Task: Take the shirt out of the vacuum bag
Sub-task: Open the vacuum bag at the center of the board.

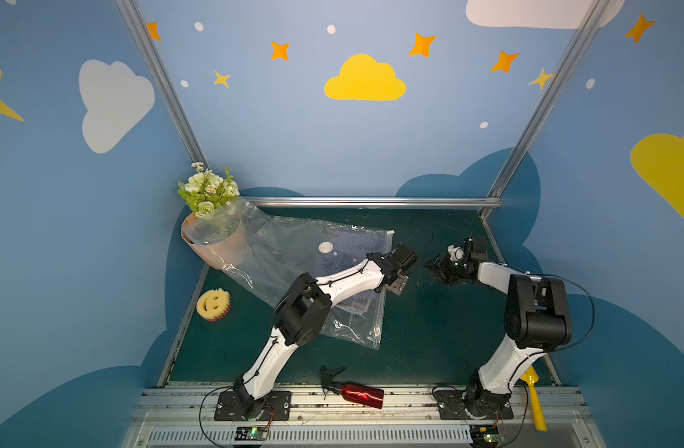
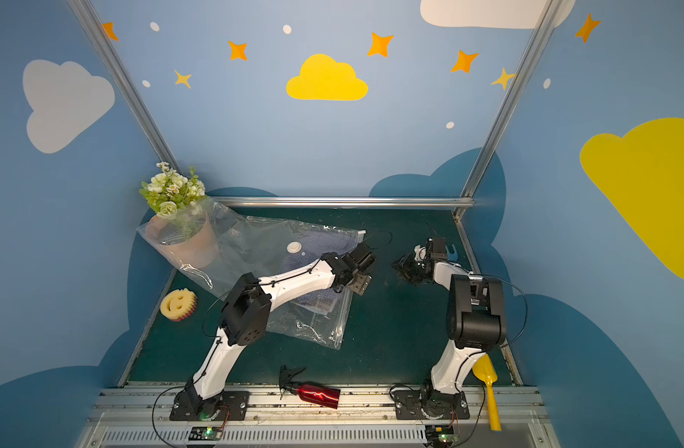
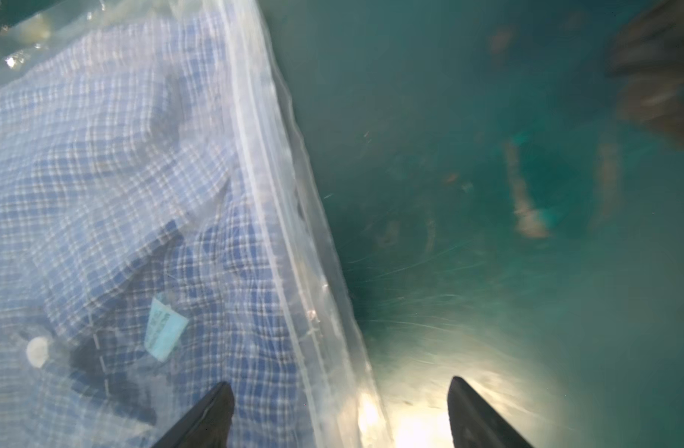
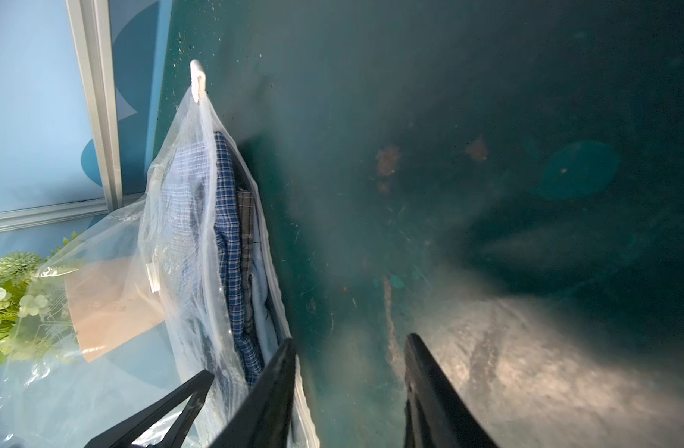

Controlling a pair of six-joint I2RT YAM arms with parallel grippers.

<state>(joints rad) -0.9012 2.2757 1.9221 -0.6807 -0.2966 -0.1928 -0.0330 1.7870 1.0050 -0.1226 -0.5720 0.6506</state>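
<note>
The vacuum bag [image 1: 293, 267] lies clear and crinkled on the green table [image 1: 429, 329], its round white valve [image 1: 325, 246] facing up. A blue-and-white checked shirt [image 3: 119, 174] is inside it. My left gripper [image 3: 340, 382] hangs open over the zip edge [image 3: 278, 217], one finger above the shirt and one above bare table. My right gripper [image 4: 350, 339] is open just right of the bag's mouth with only table between its fingers. The mouth gapes there, showing the shirt [image 4: 228, 217], and the white slider [image 4: 197, 79] sits at the far corner.
A flower pot [image 1: 210, 232] stands at the back left, with the bag's end draped over it. A yellow smiley sponge [image 1: 213, 305] lies left of the bag. A red spray bottle [image 1: 355, 393] and a yellow scoop [image 1: 536, 403] lie along the front rail.
</note>
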